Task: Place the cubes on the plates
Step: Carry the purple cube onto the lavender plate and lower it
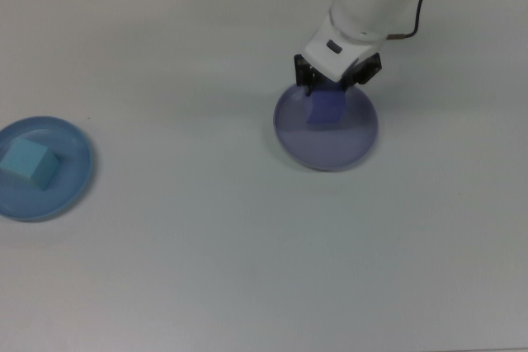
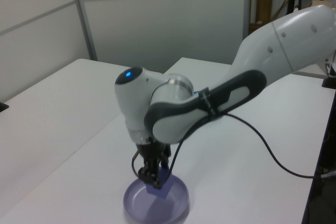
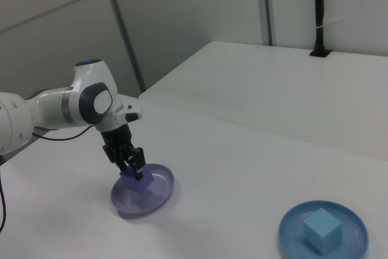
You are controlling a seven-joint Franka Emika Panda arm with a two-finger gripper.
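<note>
A: In the top view, why does the gripper [image 1: 328,88] sit right of centre, near the top?

B: It is over the lavender plate [image 1: 363,133], fingers closed on the purple cube [image 1: 327,109], which looks set for lowering there. The cyan cube [image 1: 29,162] already lies on the blue plate [image 1: 78,158] at the left edge.

A: And the left view?

B: At bottom centre the gripper [image 2: 152,178] clamps the purple cube [image 2: 159,188] just inside the lavender plate [image 2: 178,200]; whether it touches, I cannot tell.

A: The right view?

B: Same grip at lower left: gripper [image 3: 133,167], purple cube [image 3: 136,182], lavender plate [image 3: 160,189]. The cyan cube [image 3: 321,230] rests on the blue plate [image 3: 357,230] at lower right.

A: Any writing?

B: None readable.
</note>
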